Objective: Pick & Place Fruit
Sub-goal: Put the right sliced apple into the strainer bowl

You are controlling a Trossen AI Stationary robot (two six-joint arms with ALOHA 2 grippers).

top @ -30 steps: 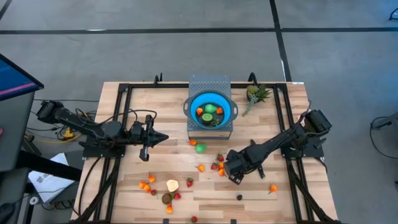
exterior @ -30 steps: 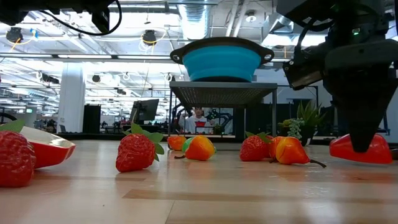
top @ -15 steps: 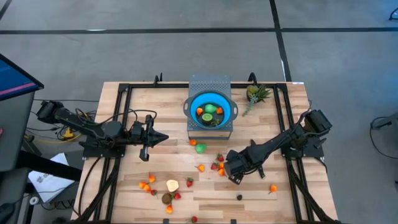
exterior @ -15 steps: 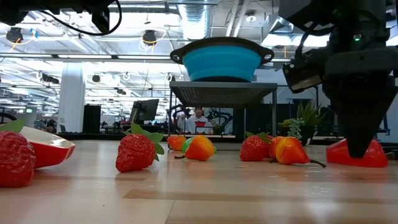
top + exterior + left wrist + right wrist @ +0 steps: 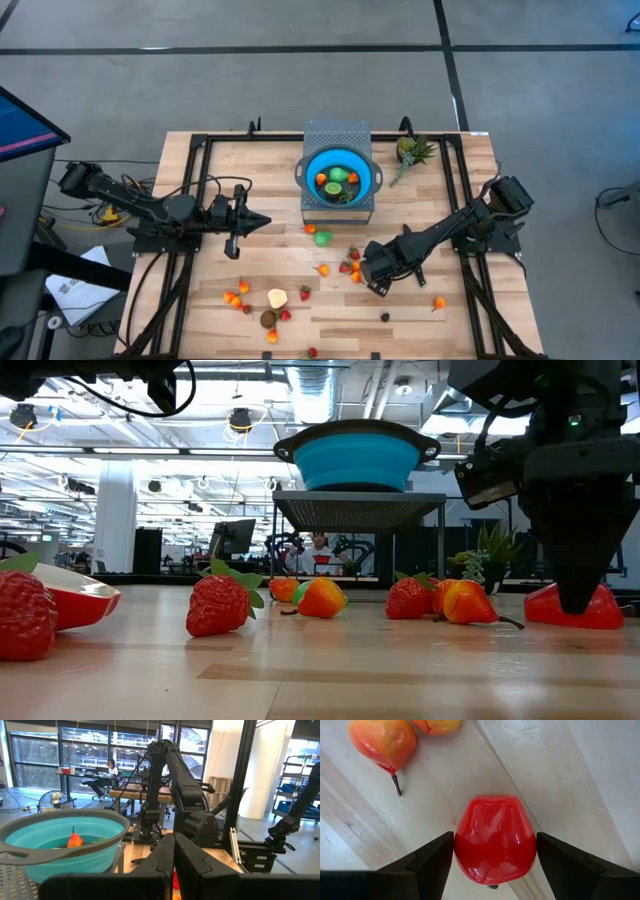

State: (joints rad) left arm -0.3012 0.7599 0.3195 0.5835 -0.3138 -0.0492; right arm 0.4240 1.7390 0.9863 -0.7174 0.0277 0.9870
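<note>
My right gripper (image 5: 376, 284) points straight down at the table's near right, open, with a finger on each side of a glossy red fruit (image 5: 495, 840). That fruit (image 5: 606, 610) rests on the wood; the gripper hides it in the high view. Other small fruits lie scattered: strawberries (image 5: 350, 262), an orange-red one (image 5: 384, 742), a green one (image 5: 322, 238) and a cluster (image 5: 240, 298) at the near left. The blue bowl (image 5: 306, 176), with several fruits inside, stands on a grey perforated stand (image 5: 338, 132). My left gripper (image 5: 262, 222) hovers shut over the table's left. My right gripper comes at the red fruit from above, its fingers (image 5: 437, 857) standing right against the fruit's two opposite sides (image 5: 462, 845). Whether they touch it I cannot tell. The fruit lies on the table.
A spiky green-leaved plant piece (image 5: 412, 152) sits at the far right corner. Black frame rails (image 5: 190, 200) run along the table's left and right sides. An orange fruit (image 5: 438, 302) and a dark one (image 5: 385, 317) lie near the right gripper. Small fruits lie between the arms.
My right gripper has sunk slightly around the red fruit, which has shifted a little on the table. The left arm has kept still.
</note>
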